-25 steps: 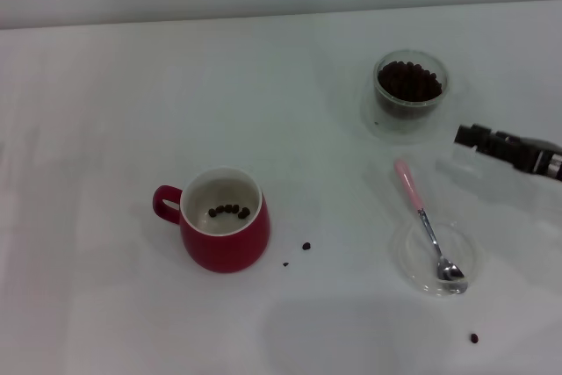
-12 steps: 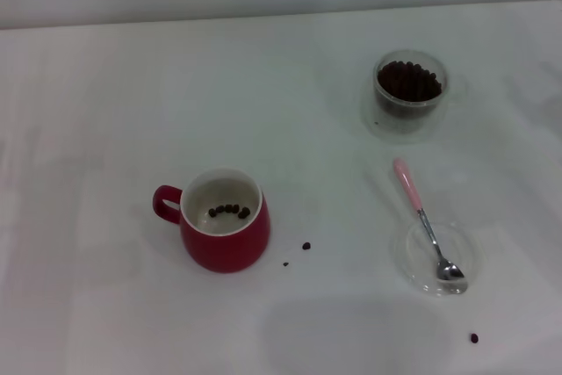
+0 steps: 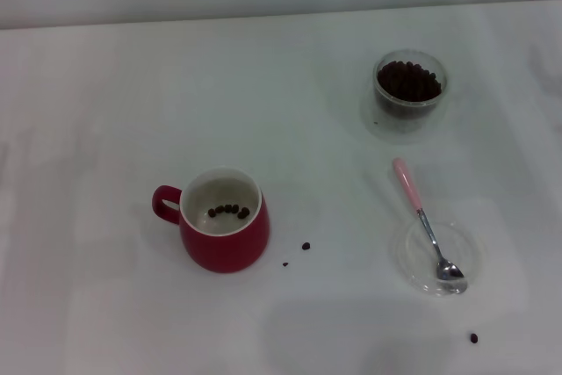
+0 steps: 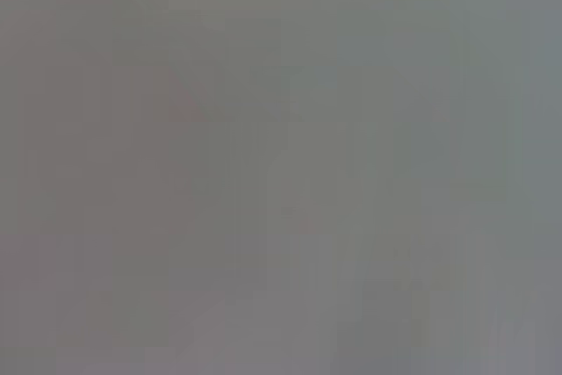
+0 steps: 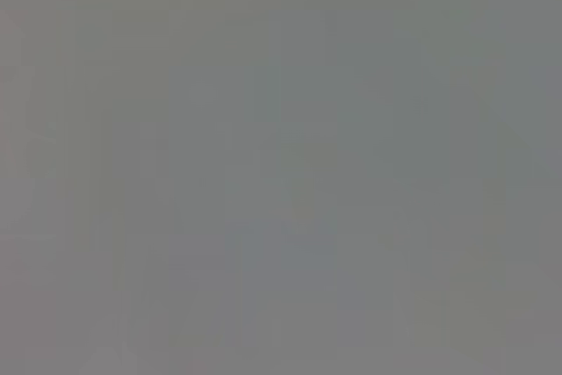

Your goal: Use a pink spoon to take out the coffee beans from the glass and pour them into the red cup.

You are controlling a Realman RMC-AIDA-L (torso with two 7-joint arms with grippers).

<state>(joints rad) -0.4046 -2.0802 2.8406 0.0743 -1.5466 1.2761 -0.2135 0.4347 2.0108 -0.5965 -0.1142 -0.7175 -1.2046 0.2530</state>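
Observation:
In the head view the red cup [image 3: 224, 230] stands left of centre, handle to the left, with several coffee beans [image 3: 228, 211] on its white bottom. The clear glass [image 3: 410, 87] stands at the back right, filled with coffee beans [image 3: 408, 80]. The pink spoon [image 3: 426, 224] lies at the right, its metal bowl resting in a flat clear dish [image 3: 436, 256] and its pink handle pointing back toward the glass. Neither gripper shows in the head view. Both wrist views show only plain grey.
The white table [image 3: 114, 103] carries a few stray beans: two just right of the red cup [image 3: 306, 246] and one near the front right [image 3: 473, 337].
The right gripper, seen at the right edge one second ago, has withdrawn out of the head view. The cup, glass, spoon and dish have not moved.

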